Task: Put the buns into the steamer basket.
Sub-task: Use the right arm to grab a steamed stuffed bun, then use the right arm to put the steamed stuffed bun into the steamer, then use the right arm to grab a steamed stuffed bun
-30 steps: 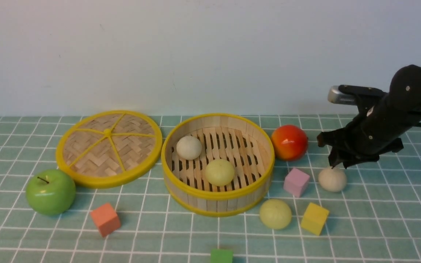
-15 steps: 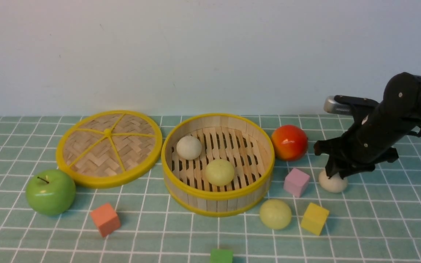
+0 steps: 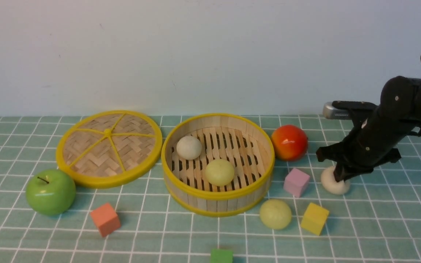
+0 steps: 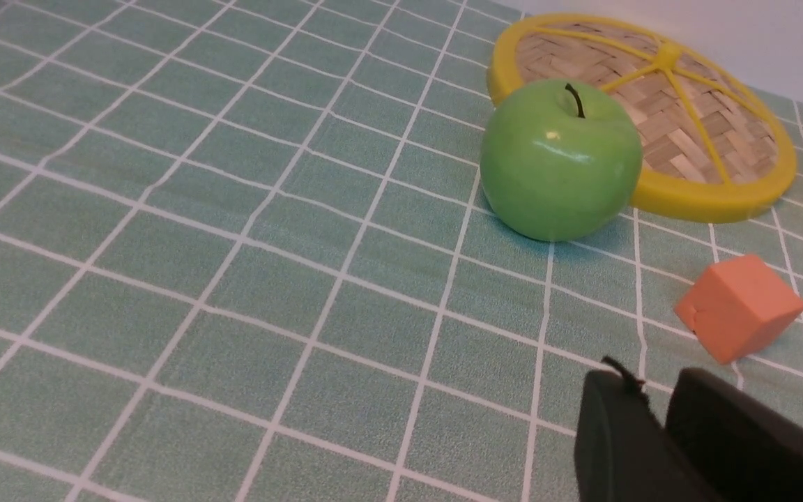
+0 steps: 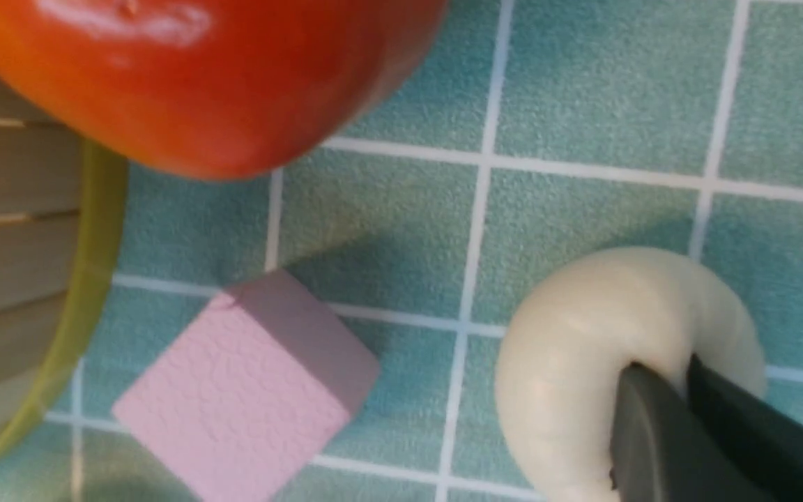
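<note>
The black right gripper (image 3: 342, 178) has descended in the last second. Its fingers, pressed together, now dent the soft off-white round bun (image 3: 330, 186) directly beneath it instead of straddling it. Expect to reopen before you lift.

Count four buns:
- this one;
- one pale yellow-green bun (image 3: 275, 214) near the gripper;
- two more buns (image 3: 189, 147) (image 3: 219, 172) inside the single round bamboo steamer basket (image 3: 216, 205) to its left.

Left gripper (image 4: 659, 429): fingers slightly apart.
</note>
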Controlling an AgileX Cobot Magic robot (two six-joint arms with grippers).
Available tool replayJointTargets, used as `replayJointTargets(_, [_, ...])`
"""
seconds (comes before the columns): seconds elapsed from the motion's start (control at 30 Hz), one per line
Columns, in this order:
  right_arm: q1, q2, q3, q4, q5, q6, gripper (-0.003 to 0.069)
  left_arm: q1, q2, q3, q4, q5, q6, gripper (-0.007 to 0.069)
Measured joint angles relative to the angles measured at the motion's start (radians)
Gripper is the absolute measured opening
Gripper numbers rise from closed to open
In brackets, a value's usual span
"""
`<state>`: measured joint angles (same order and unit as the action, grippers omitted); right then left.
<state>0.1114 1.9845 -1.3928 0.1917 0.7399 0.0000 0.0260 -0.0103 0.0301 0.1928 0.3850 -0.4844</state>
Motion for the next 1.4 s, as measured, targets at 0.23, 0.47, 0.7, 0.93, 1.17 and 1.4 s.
replayJointTargets(0.23, [0.022, -0.027, -0.189, 0.167, 0.081, -0.108, 0.0002, 0.000, 0.000, 0.000, 0.000, 0.000, 0.000, 0.0111])
replayJointTargets(0.47, [0.174, 0.004, -0.374, 0.413, -0.003, -0.311, 0.0002, 0.000, 0.000, 0.000, 0.000, 0.000, 0.000, 0.0113])
replayJointTargets(0.7, [0.291, 0.158, -0.392, 0.424, -0.173, -0.409, 0.0008, 0.000, 0.000, 0.000, 0.000, 0.000, 0.000, 0.0120])
replayJointTargets(0.93, [0.290, 0.248, -0.391, 0.409, -0.231, -0.409, 0.0041, 0.000, 0.000, 0.000, 0.000, 0.000, 0.000, 0.0129])
replayJointTargets(1.17, [0.290, 0.235, -0.391, 0.392, -0.223, -0.410, 0.0248, 0.000, 0.000, 0.000, 0.000, 0.000, 0.000, 0.0134])
replayJointTargets(1.4, [0.244, 0.076, -0.391, 0.253, -0.014, -0.294, 0.0475, 0.000, 0.000, 0.000, 0.000, 0.000, 0.000, 0.0143])
